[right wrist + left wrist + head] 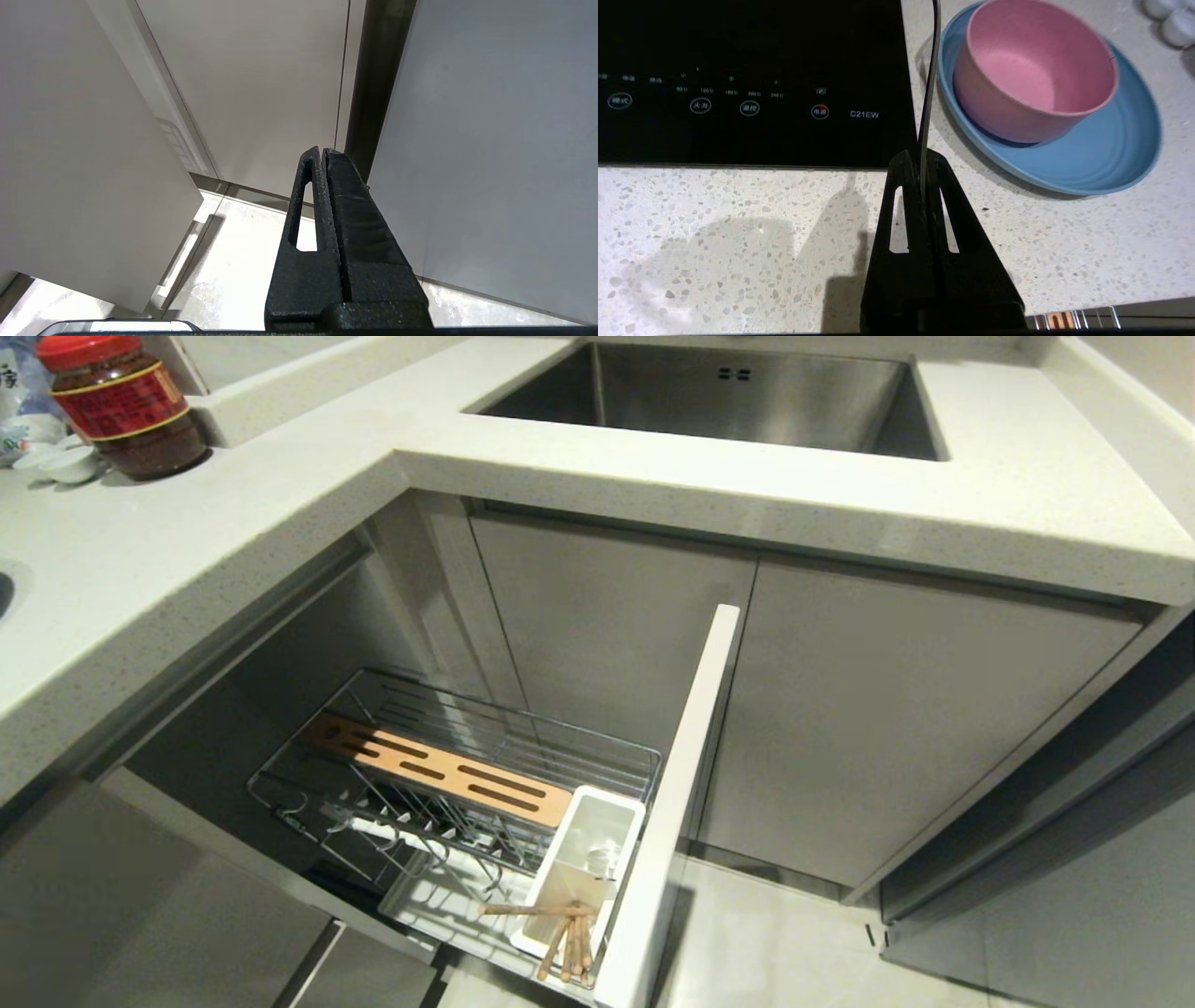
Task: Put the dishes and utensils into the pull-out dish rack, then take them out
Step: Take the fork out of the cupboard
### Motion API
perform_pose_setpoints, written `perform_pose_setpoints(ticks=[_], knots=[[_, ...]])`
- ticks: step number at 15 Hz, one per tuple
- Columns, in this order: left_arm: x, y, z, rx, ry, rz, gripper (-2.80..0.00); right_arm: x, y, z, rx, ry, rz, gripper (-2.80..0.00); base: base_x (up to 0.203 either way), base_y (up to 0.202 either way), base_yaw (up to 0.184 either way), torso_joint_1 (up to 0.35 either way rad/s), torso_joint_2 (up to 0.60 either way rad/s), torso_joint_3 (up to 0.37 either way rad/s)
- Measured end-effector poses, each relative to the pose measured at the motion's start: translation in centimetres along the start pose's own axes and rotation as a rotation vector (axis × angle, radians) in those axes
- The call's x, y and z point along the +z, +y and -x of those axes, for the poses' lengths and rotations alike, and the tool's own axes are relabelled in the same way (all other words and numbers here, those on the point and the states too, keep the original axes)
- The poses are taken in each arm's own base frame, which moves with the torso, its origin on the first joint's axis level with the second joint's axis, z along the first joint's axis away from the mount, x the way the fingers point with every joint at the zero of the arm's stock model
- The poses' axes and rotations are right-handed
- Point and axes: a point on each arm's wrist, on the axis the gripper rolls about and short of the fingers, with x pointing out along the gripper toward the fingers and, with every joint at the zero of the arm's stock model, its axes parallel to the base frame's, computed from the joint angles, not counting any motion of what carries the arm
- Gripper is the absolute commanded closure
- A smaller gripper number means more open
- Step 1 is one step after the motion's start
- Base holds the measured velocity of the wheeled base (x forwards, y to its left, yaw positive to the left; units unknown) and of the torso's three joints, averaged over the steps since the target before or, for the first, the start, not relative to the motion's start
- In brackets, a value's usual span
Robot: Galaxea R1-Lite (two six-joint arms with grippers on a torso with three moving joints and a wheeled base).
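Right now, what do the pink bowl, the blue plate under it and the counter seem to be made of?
The deep pink bowl looks like matte plastic or a fibre composite: no glare, even colour. The wide light-blue plate seems the same, with a soft sheen and moulded rings. The speckled white counter looks like polished quartz or terrazzo-type stone.

Pink bowl [1036, 70], light-blue plate [1101, 149], speckled countertop [738, 242].

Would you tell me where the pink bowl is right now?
In the left wrist view, the pink bowl sits on the blue plate on the speckled countertop, beside the black induction cooktop.
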Motion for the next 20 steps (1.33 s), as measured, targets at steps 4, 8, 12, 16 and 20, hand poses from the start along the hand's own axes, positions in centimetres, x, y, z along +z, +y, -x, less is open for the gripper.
perform_pose_setpoints(ticks=[4,8,12,16,20], knots=[[-0.4,0.0,-1.5,-0.001,0.04,-0.002,0.0,0.0,0.0,0.0,0.0,0.0,0.0,0.0,0.0,0.0,0.0,0.0,0.0,0.0],[-0.1,-0.5,-3.4,-0.038,0.044,0.0,0.0,0.0,0.0,0.0,0.0,0.0,0.0,0.0,0.0,0.0,0.0,0.0,0.0,0.0],[0.1,-0.9,-4.7,-0.095,0.091,-0.001,0.0,0.0,0.0,0.0,0.0,0.0,0.0,0.0,0.0,0.0,0.0,0.0,0.0,0.0],[0.1,-1.1,-5.8,-0.105,0.129,-0.001,0.0,0.0,0.0,0.0,0.0,0.0,0.0,0.0,0.0,0.0,0.0,0.0,0.0,0.0],[0.2,-1.4,-6.3,-0.144,0.147,-0.001,0.0,0.0,0.0,0.0,0.0,0.0,0.0,0.0,0.0,0.0,0.0,0.0,0.0,0.0]])
